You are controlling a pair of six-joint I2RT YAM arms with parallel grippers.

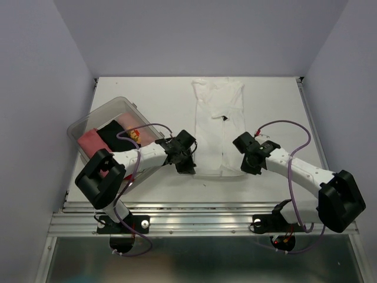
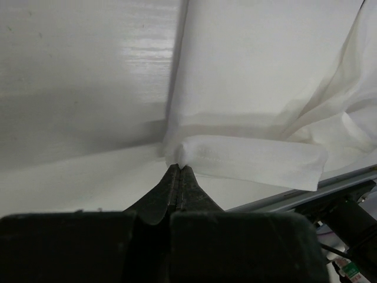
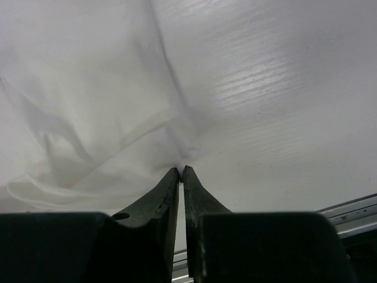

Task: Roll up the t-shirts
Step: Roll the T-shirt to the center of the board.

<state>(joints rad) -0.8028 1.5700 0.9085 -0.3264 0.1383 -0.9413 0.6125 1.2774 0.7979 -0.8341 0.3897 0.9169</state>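
Pinching the near hem of the white t-shirt (image 1: 218, 121), left gripper (image 2: 178, 169) and right gripper (image 3: 181, 171) are both clamped on cloth. Shirt lies lengthwise on the table (image 1: 141, 100), other shirts (image 1: 112, 134) sit in the clear tub (image 1: 79, 125).

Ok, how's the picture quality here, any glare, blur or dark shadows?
Top external: even light, sharp, shine on the metal rail. Left wrist: glare band on the glossy white table; black left tool dark and soft-focused. Right wrist: glare patch right of the plain white cloth t-shirt; right tool underexposed.
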